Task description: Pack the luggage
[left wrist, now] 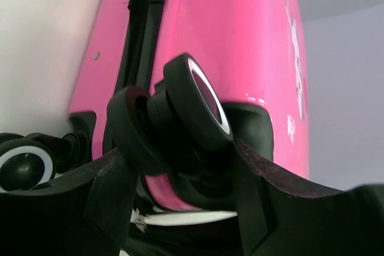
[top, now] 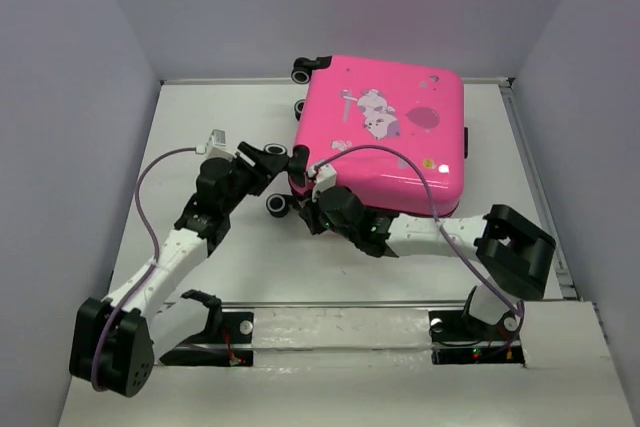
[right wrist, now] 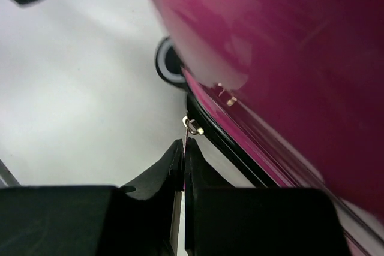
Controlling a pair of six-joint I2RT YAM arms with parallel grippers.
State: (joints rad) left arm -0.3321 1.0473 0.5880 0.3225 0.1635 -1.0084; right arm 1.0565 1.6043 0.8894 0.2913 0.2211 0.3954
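Observation:
The hot-pink luggage (top: 385,127) lies flat and closed on the white table, print side up. My left gripper (top: 290,159) is at its near-left corner. In the left wrist view the jaws (left wrist: 180,166) straddle a black twin wheel (left wrist: 198,103) and are closing on it; the pink shell (left wrist: 228,28) rises behind. My right gripper (top: 318,192) is at the luggage's near edge. In the right wrist view it (right wrist: 184,148) is shut on a thin zipper pull (right wrist: 192,128) that hangs from the black zip line under the pink shell (right wrist: 288,46).
Other black wheels show at the luggage's far-left corner (top: 300,72), on its left side (top: 300,107) and at its near-left corner (top: 278,205). White walls close in the table (top: 200,127) at left, right and back. A raised white ledge (top: 340,322) runs by the arm bases.

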